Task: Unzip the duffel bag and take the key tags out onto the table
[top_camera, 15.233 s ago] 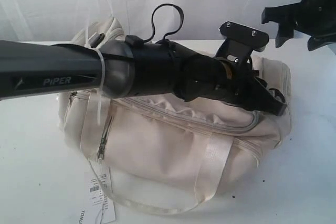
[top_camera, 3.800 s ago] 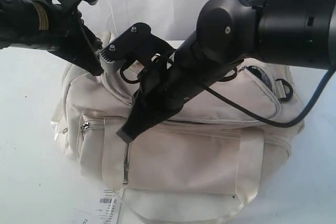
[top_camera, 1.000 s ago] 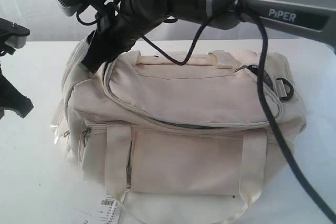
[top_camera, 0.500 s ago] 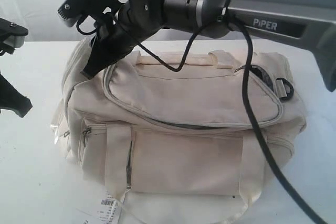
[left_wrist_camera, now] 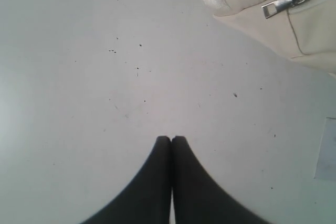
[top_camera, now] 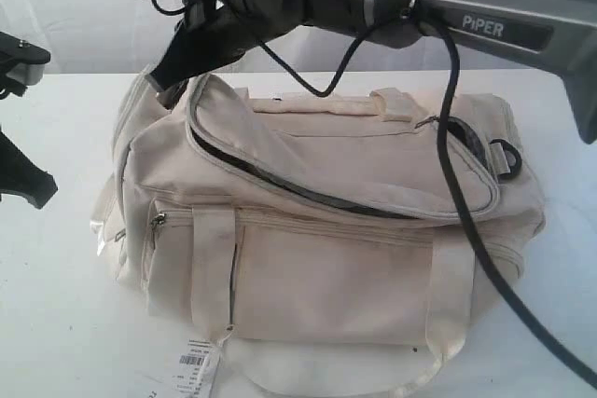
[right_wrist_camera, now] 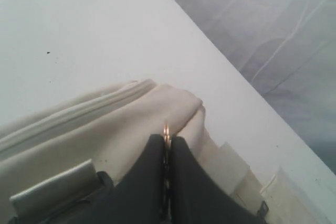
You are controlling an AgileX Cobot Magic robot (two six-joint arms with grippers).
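Two black grippers are clenched: the right gripper [right_wrist_camera: 166, 139] pinches a small metal zip pull [right_wrist_camera: 166, 129] at a corner of the cream fabric duffel bag [top_camera: 326, 267]; the left gripper [left_wrist_camera: 171, 139], empty, hangs over the wide white tabletop [left_wrist_camera: 79, 77].

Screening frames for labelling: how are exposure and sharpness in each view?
Exterior view: table blown out, duffel bag legible. Left wrist view: crisp specks and zip pull, left gripper a black silhouette. Right wrist view: soft, right gripper dark, blurred.

L gripper [left_wrist_camera: 170, 140] pinched closed; R gripper [right_wrist_camera: 166, 139] clamped, arm reaching across.
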